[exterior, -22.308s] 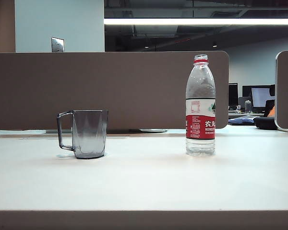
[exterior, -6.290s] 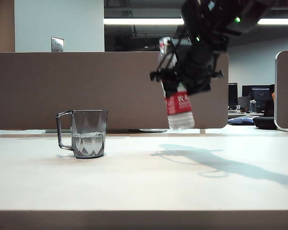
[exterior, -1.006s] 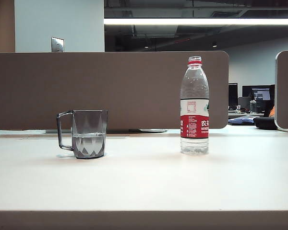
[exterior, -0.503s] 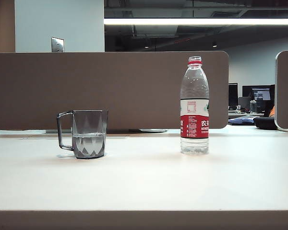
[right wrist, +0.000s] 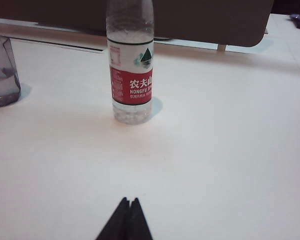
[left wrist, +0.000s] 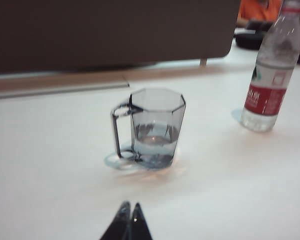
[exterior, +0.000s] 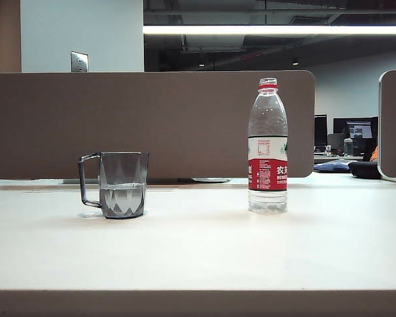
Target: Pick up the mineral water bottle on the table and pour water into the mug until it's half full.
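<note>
Bottle (right wrist: 130, 65) label (right wrist: 131, 77), red band: white Chinese chars "农夫山" w/ Latin "NONGFU SP…" beneath, cut off at the curve. Exterior view shows only "农夫" on same band. Small print on white part of label too small to read.

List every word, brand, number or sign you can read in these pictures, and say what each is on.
"农夫山": red band of the bottle label.
"NONGFU SP…": beneath it, cut off by the bottle's curve.
Small print on the label's white part: too small to read.
Mug, table: no text.
</note>
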Robot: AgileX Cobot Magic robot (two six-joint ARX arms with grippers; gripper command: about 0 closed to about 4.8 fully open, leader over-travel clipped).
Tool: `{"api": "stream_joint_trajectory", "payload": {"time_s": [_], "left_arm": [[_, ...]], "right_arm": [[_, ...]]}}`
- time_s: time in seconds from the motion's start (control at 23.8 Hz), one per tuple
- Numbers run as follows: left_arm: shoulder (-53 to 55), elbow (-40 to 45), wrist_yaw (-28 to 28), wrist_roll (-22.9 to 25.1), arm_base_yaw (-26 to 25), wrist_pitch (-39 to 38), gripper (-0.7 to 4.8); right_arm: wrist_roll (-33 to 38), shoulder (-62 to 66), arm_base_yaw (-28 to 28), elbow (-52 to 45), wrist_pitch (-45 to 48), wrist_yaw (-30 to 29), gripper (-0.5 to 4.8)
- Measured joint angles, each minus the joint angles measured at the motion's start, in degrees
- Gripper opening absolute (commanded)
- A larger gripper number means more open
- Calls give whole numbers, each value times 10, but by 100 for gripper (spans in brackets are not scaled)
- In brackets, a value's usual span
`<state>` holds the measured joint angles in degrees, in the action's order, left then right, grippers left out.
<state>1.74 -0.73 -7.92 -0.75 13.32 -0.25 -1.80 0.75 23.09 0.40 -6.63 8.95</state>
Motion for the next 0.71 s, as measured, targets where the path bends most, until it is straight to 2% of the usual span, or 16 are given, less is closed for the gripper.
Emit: {"api": "stream_joint_trajectory", "payload": {"time_s": [0.21, 0.5, 0.71], "left_arm": [[-16, 6, -11, 8, -1, -35, -3], [-16, 6, 12, 13, -7, -14, -5], [-16, 6, 15, 14, -37, -12, -5]], "right_arm": [[0, -7, 0, 0, 16, -1, -6], [-44, -7, 0, 0, 15, 0, -6], [-69, -7, -7, 0, 10, 0, -6]]}}
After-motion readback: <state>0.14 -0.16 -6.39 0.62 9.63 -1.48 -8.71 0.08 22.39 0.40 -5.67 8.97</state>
